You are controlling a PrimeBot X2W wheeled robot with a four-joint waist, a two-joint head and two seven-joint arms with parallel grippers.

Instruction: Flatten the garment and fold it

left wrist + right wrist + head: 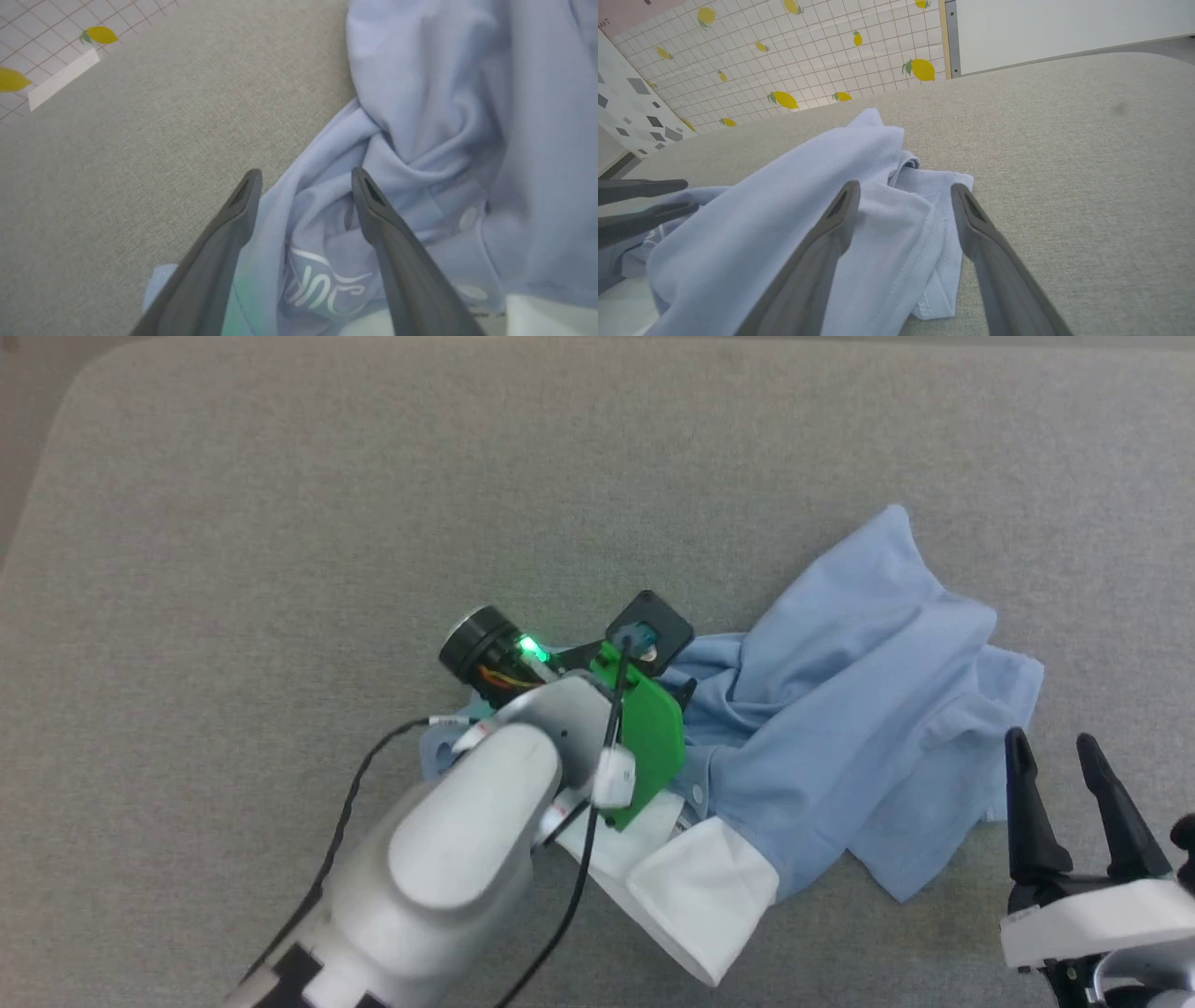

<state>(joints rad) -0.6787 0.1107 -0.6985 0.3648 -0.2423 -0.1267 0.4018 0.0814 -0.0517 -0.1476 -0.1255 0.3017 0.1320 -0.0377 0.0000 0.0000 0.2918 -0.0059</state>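
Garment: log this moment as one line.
garment: crumpled on grey surface, not folded | left hand: open, above logo | right hand: open, at garment's edge, empty

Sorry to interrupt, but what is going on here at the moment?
A robot is working on a crumpled blue shirt on a grey surface. Its left tool hangs open over the bunched cloth by the logo; its right tool stands open at the shirt's other edge. Neither grips anything; the shirt is not yet flat.
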